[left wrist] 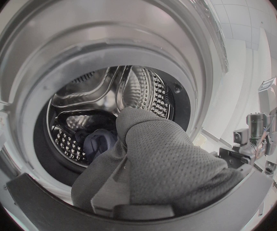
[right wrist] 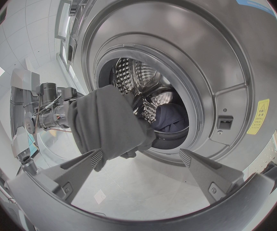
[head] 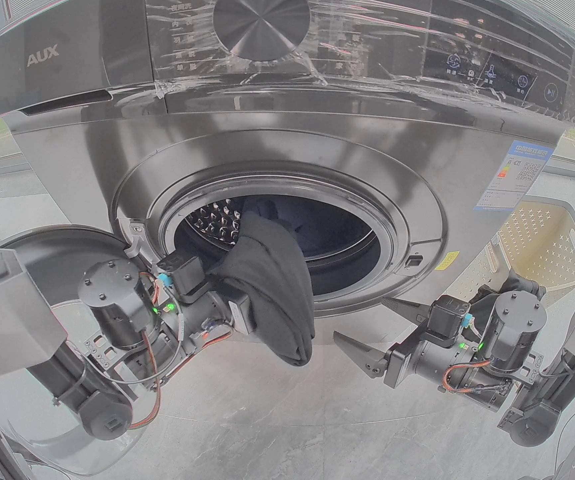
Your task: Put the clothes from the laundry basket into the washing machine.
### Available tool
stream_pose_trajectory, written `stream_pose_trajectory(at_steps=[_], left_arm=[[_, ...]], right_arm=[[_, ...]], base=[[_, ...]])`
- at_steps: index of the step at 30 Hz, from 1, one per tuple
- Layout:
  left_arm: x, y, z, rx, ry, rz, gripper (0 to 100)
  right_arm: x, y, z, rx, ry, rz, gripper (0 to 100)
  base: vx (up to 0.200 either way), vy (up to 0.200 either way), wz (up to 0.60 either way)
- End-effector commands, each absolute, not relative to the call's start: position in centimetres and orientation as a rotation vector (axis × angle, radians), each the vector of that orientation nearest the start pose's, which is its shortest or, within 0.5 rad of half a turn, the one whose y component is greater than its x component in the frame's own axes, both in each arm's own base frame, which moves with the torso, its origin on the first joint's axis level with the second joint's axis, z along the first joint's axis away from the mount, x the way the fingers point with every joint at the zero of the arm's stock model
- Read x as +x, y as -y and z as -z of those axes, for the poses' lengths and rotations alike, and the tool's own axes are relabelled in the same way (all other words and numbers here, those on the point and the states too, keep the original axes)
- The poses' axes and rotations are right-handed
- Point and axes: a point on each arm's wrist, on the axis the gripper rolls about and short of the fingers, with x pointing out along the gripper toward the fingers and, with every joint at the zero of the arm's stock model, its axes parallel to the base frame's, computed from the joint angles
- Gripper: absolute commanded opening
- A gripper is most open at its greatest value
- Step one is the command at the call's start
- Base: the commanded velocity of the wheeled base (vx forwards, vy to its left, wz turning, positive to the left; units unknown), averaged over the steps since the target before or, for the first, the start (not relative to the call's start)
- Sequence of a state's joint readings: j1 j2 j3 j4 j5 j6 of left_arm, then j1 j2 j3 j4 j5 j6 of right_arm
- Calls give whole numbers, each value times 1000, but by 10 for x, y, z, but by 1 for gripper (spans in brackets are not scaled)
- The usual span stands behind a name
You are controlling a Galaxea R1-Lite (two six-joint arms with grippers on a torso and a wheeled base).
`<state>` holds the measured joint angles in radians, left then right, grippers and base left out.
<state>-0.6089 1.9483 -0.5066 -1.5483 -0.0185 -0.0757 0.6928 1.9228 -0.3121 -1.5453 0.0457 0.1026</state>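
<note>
The washing machine [head: 287, 135] stands with its round opening uncovered. A dark grey garment [head: 274, 288] hangs over my left gripper [head: 261, 271] at the lower left of the drum mouth, its upper end just inside and its lower end drooping over the rim toward the floor. In the left wrist view the same garment [left wrist: 167, 164] covers the gripper [left wrist: 151, 170], which is shut on it. A navy piece of clothing [right wrist: 170, 117] lies inside the drum [left wrist: 138, 87]. My right gripper [head: 374, 335] is open and holds nothing, low in front of the machine, right of the opening; its fingers [right wrist: 96, 158] are spread wide.
The machine's door [head: 54, 255] is swung open to the left, behind the left arm. A beige perforated laundry basket [head: 547, 235] stands to the right of the machine, with dark cloth [head: 497, 295] at its near edge. Grey floor [head: 287, 408] lies below the opening.
</note>
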Motion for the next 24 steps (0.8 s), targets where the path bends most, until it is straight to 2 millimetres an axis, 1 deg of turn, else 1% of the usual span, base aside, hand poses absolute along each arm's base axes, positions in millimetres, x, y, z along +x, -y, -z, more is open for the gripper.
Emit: stream_pose_trajectory(at_steps=[1, 3, 4, 7, 9, 10, 13, 14, 16, 17, 18, 21, 23, 24], left_arm=[[285, 198, -117, -135, 102, 627, 0], [289, 202, -117, -154, 108, 626, 0], [296, 206, -113, -176, 102, 629, 0], [310, 212, -103, -179, 92, 625, 0], [315, 215, -99, -179, 92, 623, 0], [326, 218, -91, -177, 90, 612, 0], [339, 223, -79, -173, 83, 606, 0], [339, 223, -79, -173, 83, 606, 0], [355, 224, -78, -170, 77, 587, 0], [358, 224, -78, -169, 73, 582, 0], [369, 224, -80, -170, 74, 568, 0], [386, 226, -86, -174, 87, 551, 0], [390, 227, -87, -173, 86, 546, 0], [397, 231, -89, -172, 86, 544, 0]], right_arm=[[203, -179, -95, 72, -118, -759, 100], [202, -179, -94, 70, -121, -761, 100], [201, -179, -95, 70, -122, -766, 100], [201, -179, -95, 70, -122, -766, 100], [201, -179, -94, 70, -123, -764, 100], [201, -179, -94, 69, -125, -764, 100], [201, -179, -93, 70, -128, -764, 100], [201, -179, -93, 70, -128, -764, 100], [201, -180, -93, 70, -128, -765, 100], [201, -179, -93, 70, -128, -764, 100], [201, -179, -93, 70, -128, -764, 100], [201, -179, -93, 70, -128, -764, 100], [201, -179, -93, 70, -128, -764, 100], [202, -180, -93, 69, -130, -764, 100]], base=[[0, 0, 0], [0, 0, 0], [0, 0, 0], [0, 0, 0], [0, 0, 0], [0, 0, 0], [0, 0, 0], [0, 0, 0], [0, 0, 0], [0, 0, 0], [0, 0, 0], [0, 0, 0], [0, 0, 0], [0, 0, 0]])
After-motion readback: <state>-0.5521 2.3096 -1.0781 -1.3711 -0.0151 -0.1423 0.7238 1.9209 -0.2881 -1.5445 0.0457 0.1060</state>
